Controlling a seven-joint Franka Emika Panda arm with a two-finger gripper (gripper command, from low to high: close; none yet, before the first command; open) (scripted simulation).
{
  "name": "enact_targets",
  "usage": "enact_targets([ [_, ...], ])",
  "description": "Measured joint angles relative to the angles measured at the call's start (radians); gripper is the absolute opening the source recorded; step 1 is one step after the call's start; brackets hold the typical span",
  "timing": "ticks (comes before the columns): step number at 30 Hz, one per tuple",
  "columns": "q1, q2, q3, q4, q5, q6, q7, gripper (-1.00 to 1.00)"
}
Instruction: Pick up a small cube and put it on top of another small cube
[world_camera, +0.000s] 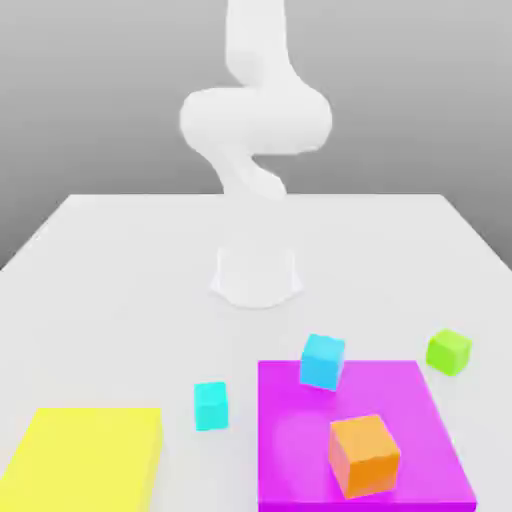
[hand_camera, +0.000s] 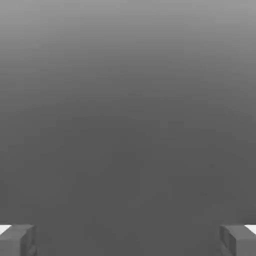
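Nothing done yet. Small cube (world_camera: 211, 406) sitting alone on the white table (world_camera: 110, 300), lower centre-left of the exterior view, between the yellow pad (world_camera: 85, 455) and the magenta pad (world_camera: 400, 420), touching neither. Sky-blue cube (world_camera: 322, 361) on the magenta pad's far edge, orange cube (world_camera: 364, 455) on the pad nearer the camera, lime-green cube (world_camera: 448, 351) off to the right. Gripper (hand_camera: 128, 240) spread wide, empty, fingertips (hand_camera: 17, 239) at the hand view's lower corners. Approach, grasp, lift and stacking all left, by the look of it.
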Motion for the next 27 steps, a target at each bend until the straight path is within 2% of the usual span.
enact_targets([
  [16, -0.238, 0.454, 0.148, -0.325, 0.036, 0.331, 0.676, 0.00],
  [22, -0.305, 0.625, 0.177, -0.445, 0.009, 0.454, 0.956, 0.00],
  [27, -0.320, 0.778, 0.148, -0.512, -0.057, 0.567, 1.166, 0.00],
])
